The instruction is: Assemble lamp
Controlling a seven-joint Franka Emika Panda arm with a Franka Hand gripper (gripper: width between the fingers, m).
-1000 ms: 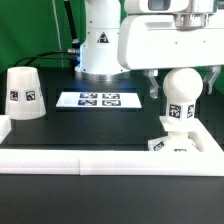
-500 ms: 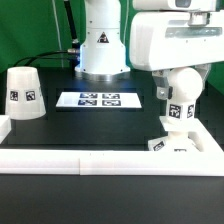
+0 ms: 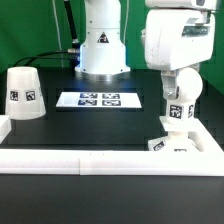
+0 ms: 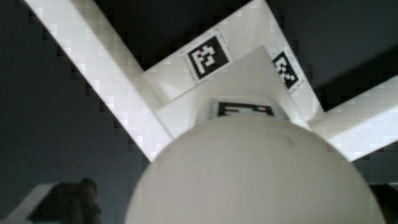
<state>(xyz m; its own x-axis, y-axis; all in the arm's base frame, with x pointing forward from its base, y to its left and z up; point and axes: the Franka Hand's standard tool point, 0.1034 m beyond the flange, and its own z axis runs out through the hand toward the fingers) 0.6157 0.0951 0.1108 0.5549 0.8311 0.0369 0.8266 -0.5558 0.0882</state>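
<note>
Hovering at top of bulb (image 3: 181,95), fingers (image 3: 166,86) open. It stands upright on base block (image 3: 172,142), near side, the exterior view's right. 1 shade (image 3: 23,93) well apart at the exterior view's left; marker board (image 3: 98,99) btwn, farther back.

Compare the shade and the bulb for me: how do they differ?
The shade is a flat-topped cone; the bulb is round-ended. The shade stands alone at the exterior view's left; the bulb stands on the base at its right. Both are white, each with a black-and-white tag.
</note>
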